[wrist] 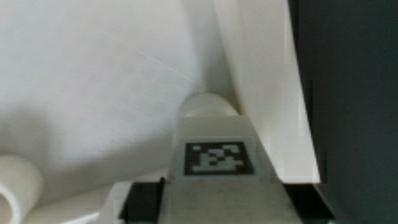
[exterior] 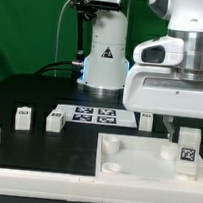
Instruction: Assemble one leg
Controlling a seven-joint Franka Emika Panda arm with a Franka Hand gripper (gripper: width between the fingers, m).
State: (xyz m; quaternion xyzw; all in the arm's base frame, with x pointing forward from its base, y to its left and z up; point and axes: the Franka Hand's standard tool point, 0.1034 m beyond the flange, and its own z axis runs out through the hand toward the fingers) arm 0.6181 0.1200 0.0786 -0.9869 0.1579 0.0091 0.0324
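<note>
Exterior view: spotted the gripper (exterior: 189, 136) down low on the exterior view's right, pinching the leg (exterior: 188, 151) between both fingers, tag facing the camera. Held upright over the white square panel (exterior: 129, 157), near the corner on the exterior view's right. Touching the panel or just above it? Can't tell from here. Also seeing a first spare block (exterior: 25, 117) and a second spare block (exterior: 55, 120) on the dark table (exterior: 75, 142), left of the marker board (exterior: 88, 115), plus a third spare block (exterior: 145, 119) just right of it. Wrist view: same leg clamped between the dark finger pads (wrist: 146, 202), tag sharp, far end right beside the panel's raised rim, with dark table past that. Round corner socket (wrist: 15, 190) peeking in at the edge.
</note>
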